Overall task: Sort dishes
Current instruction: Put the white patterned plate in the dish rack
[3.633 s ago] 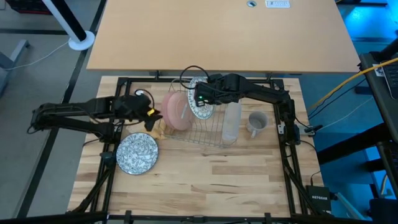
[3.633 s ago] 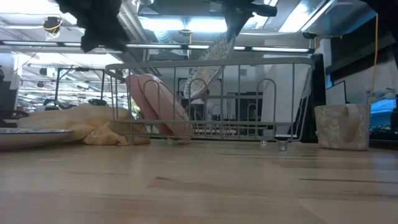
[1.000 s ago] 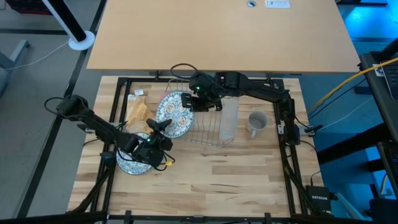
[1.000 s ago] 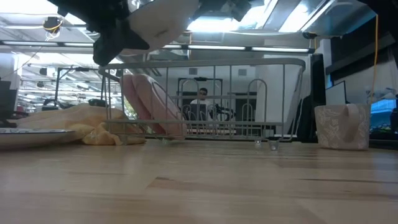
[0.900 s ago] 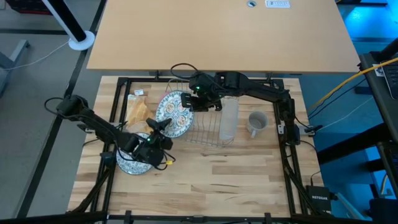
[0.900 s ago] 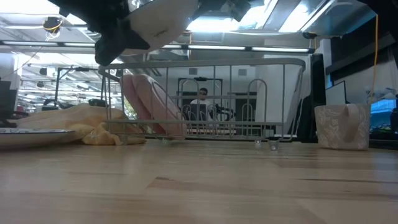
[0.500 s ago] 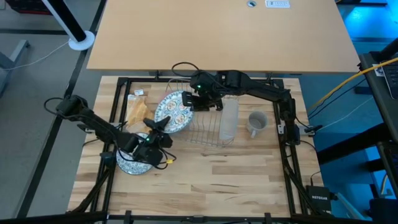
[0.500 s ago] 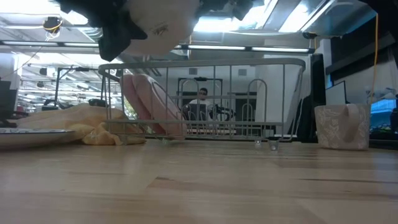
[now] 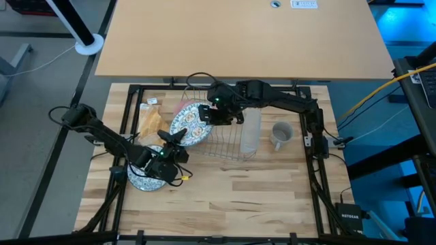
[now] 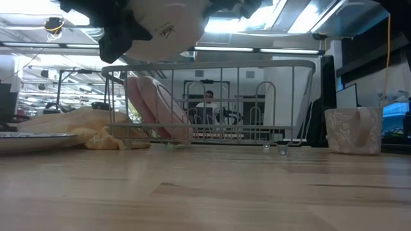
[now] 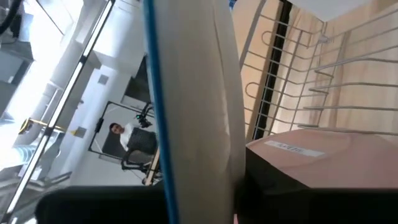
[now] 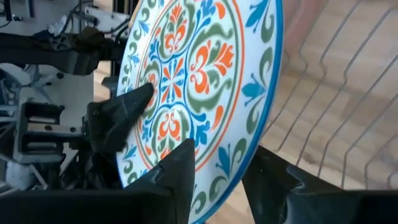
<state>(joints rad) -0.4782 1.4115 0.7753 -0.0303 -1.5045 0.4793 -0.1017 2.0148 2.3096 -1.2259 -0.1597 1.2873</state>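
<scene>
A plate with a blue-green and orange pattern (image 9: 189, 124) hangs tilted over the left end of the wire rack (image 9: 228, 141); its white underside (image 10: 168, 22) faces the near edge. My left gripper (image 9: 172, 136) is shut on its near-left rim. My right gripper (image 12: 217, 158) is open at the plate's far-right rim, one finger on each side of the rim. A second patterned plate (image 9: 144, 175) lies flat on the table under the left arm. Pink dishes (image 10: 157, 109) lean on edge in the rack. A small grey mug (image 9: 281, 134) stands to the right of the rack. My left gripper pinches the plate's near-left rim (image 11: 186, 155) between its two fingers. One finger (image 12: 124, 109) lies on the patterned face, the other on the white underside. It comes slanting up from the table's near-left. The plate is lifted clear and tilted. Whether my right gripper's fingers touch the rim, I cannot tell.
A yellow-tan cloth (image 9: 150, 126) lies bunched to the left of the rack. A clear tumbler (image 9: 251, 131) lies in the rack's right half. The near half of the table (image 9: 238, 197) is bare wood. A seated person shows far behind the rack.
The held plate has tipped: its white underside now faces the near edge more squarely than a second ago, and it has moved a little toward the table's left. It stays clear of the rack.
</scene>
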